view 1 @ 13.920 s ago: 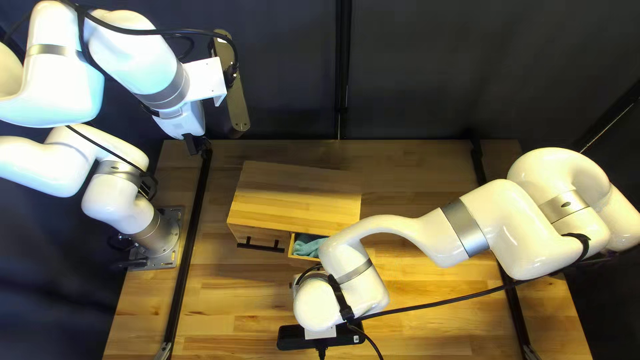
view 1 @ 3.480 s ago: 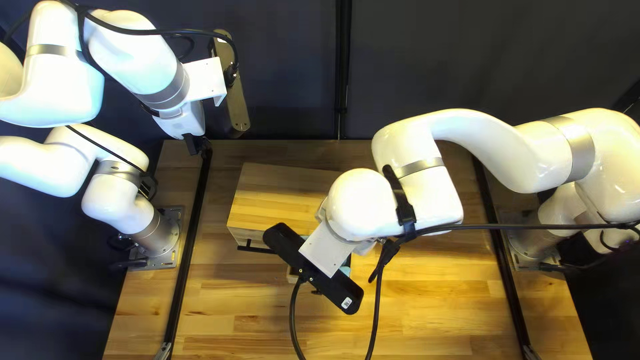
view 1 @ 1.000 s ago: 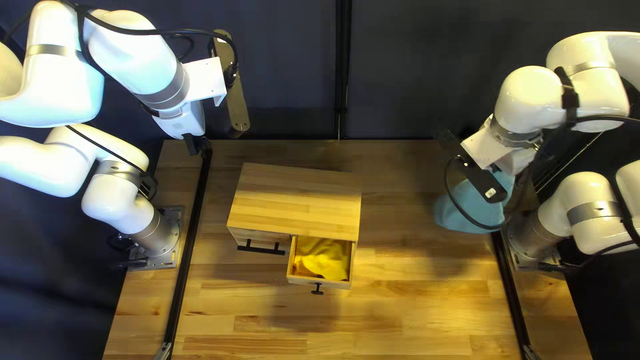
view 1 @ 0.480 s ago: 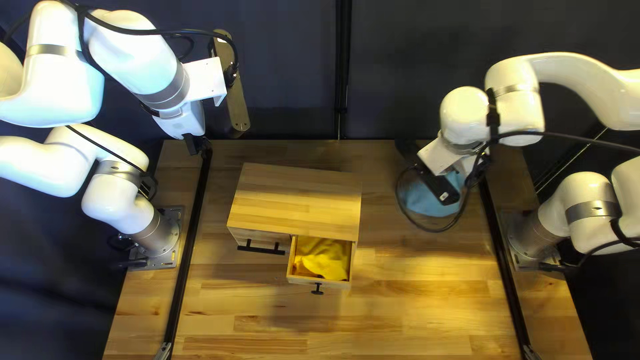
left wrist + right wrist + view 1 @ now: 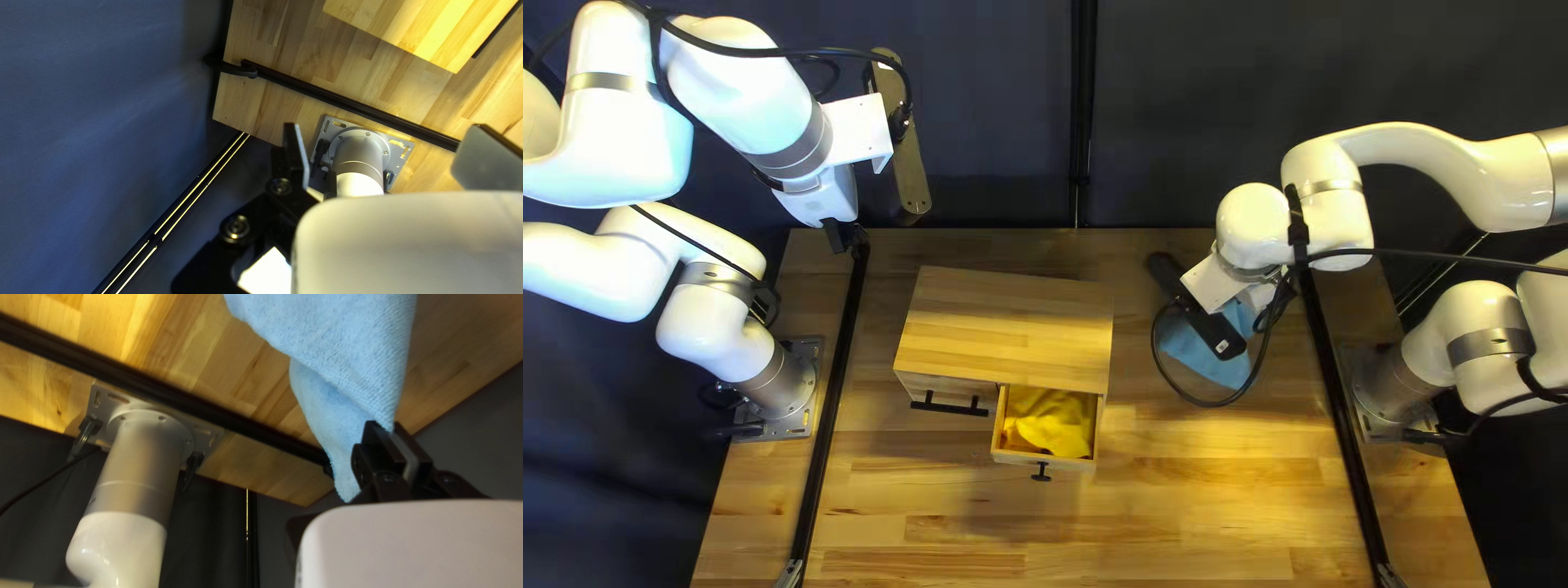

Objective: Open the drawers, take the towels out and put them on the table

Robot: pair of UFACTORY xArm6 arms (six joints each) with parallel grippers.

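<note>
The blue towel point(image 5: 347, 355) is pinched by one edge in my right hand point(image 5: 390, 435), whose fingers are closed tight on the cloth. The rest of it trails out ahead of the fingertips over the table point(image 5: 229, 388). I cannot tell whether its far end already rests on the wood.

I judge this to be the set-down step. To do it well I would bring the hand lower until most of the cloth is bedded on the boards. Only then would I let go, drawing straight up so the terry pile does not cling to a finger. Beyond the towel, seen from the hand, run the black rail point(image 5: 41, 343) and the table's edge. I would release on the side away from them, lest a corner drape over.

Well off from this hand, at the front of the wooden chest point(image 5: 1009, 327), a yellow towel point(image 5: 1049, 420) lies in the open drawer point(image 5: 1045, 459). The second drawer point(image 5: 943, 388) beside it is closed. My left hand point(image 5: 384, 134) is spread wide and empty, above its own arm's base.
</note>
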